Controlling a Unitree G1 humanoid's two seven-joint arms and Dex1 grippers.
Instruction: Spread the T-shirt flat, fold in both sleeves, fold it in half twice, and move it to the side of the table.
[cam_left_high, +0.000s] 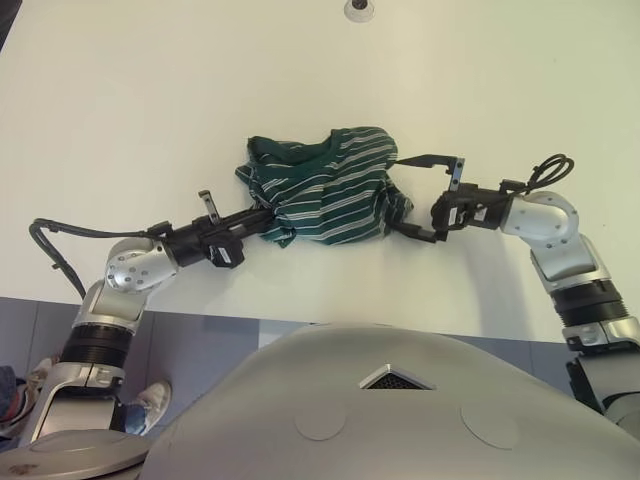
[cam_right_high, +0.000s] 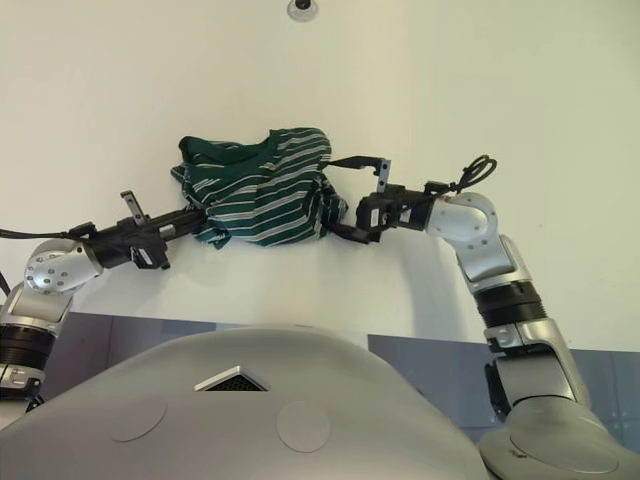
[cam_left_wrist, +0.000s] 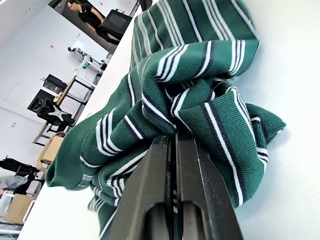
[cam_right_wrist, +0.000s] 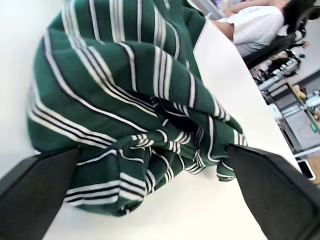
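**T-shirt bunched between the two arms, not yet spread**

- The T-shirt (cam_left_high: 322, 185) is seen crumpled in a heap on the white counter (cam_left_high: 120, 100). No sleeve or hem is laid out, so the first step, spreading flat, is judged to be the one in hand.
- The left fingers (cam_left_wrist: 195, 190) are pressed together. A fold of striped cloth is bunched right at their tips and appears to be pinched there. The bulk of the heap lies ahead of these tips and off towards the other arm.
- The right fingers (cam_right_wrist: 270, 185) are spread wide with nothing gripped. The nearest edge of the cloth is caught in the gap between them, and one finger looks to be touching or just beside the cloth. The rest of the heap lies straight ahead of them.
- The heap's longer axis is judged to run roughly from one set of fingers to the other. Both sets sit at the heap's near edge, one at each end.
- Neither arm is clearly nearer. The left already has cloth, and the right is open at its edge.
- The coming move is judged to be the right fingers drawing back from that edge, still open.
- One risk is noted. Several layers may be caught at once, and the heap would then be dragged rather than opened.
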